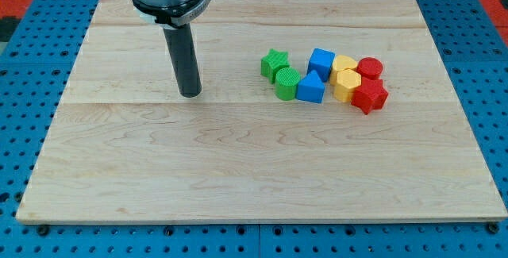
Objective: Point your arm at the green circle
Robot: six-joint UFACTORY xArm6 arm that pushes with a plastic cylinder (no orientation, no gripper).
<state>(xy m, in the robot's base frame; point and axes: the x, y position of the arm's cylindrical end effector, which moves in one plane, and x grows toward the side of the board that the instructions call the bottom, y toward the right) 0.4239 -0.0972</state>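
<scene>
The green circle (287,84) is a short green cylinder right of the board's middle, touching the green star (275,63) above-left and the blue triangle (311,88) on its right. My tip (190,94) rests on the wooden board well to the view's left of the green circle, apart from every block.
A tight cluster lies right of the green circle: a blue cube (321,61), a yellow block (344,64), a yellow hexagon (347,85), a red cylinder (370,69) and a red star (369,97). The wooden board (238,171) sits on a blue perforated table.
</scene>
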